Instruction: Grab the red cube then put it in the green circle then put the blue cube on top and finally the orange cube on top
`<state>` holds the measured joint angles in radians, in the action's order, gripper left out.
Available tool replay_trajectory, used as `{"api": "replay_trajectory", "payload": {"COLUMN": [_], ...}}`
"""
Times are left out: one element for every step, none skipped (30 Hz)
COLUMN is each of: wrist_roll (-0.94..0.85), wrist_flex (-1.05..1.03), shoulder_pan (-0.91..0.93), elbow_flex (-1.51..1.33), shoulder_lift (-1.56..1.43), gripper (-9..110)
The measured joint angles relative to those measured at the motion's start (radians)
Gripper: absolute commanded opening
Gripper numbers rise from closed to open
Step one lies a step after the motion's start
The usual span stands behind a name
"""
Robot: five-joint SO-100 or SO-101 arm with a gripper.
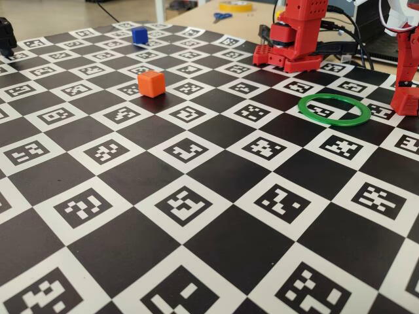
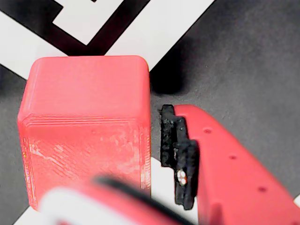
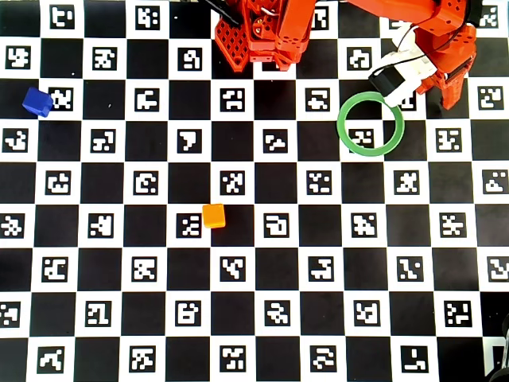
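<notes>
Wrist view: red cube (image 2: 86, 133) sits on the checkerboard mat (image 2: 243, 61) between the gripper (image 2: 140, 187) fingers. One padded finger (image 2: 180, 157) is just beside its right face; whether it touches, can't tell. Jaws look parted around the cube, not clamped.

Overhead view: green circle (image 3: 371, 122) is empty, gripper (image 3: 449, 83) just right of it. Orange cube (image 3: 213, 216) well left and below the circle; blue cube (image 3: 36, 102) far left.
</notes>
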<state>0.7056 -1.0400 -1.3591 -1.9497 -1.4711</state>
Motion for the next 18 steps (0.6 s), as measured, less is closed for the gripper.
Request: {"api": "replay_trajectory", "payload": {"wrist_roll": [0.0, 0.0, 0.0, 0.0, -0.002, -0.002, -0.002, -0.003, -0.011, -0.018, -0.028, -0.041, -0.057, -0.071, -0.081, -0.092, -0.103, -0.109], "wrist_flex": [0.0, 0.0, 0.0, 0.0, 0.0, 0.0, 0.0, 0.0, 0.0, 0.0, 0.0, -0.006, -0.02, -0.04, -0.061, -0.084, -0.106, -0.127], "shoulder_pan": [0.0, 0.0, 0.0, 0.0, 0.0, 0.0, 0.0, 0.0, 0.0, 0.0, 0.0, 0.002, 0.003, 0.006, 0.011, 0.015, 0.023, 0.031], "elbow_flex": [0.0, 0.0, 0.0, 0.0, 0.0, 0.0, 0.0, 0.0, 0.0, 0.0, 0.0, 0.0, 0.003, 0.009, 0.017, 0.028, 0.04, 0.052], "shoulder_lift": [0.0, 0.0, 0.0, 0.0, 0.0, 0.0, 0.0, 0.0, 0.0, 0.0, 0.0, 0.0, 0.0, 0.0, 0.0, 0.0, 0.0, 0.0], "gripper": [18, 16, 15, 14, 13, 12, 11, 11, 10, 10, 9, 9, 9, 9, 9, 9, 9, 9]}}
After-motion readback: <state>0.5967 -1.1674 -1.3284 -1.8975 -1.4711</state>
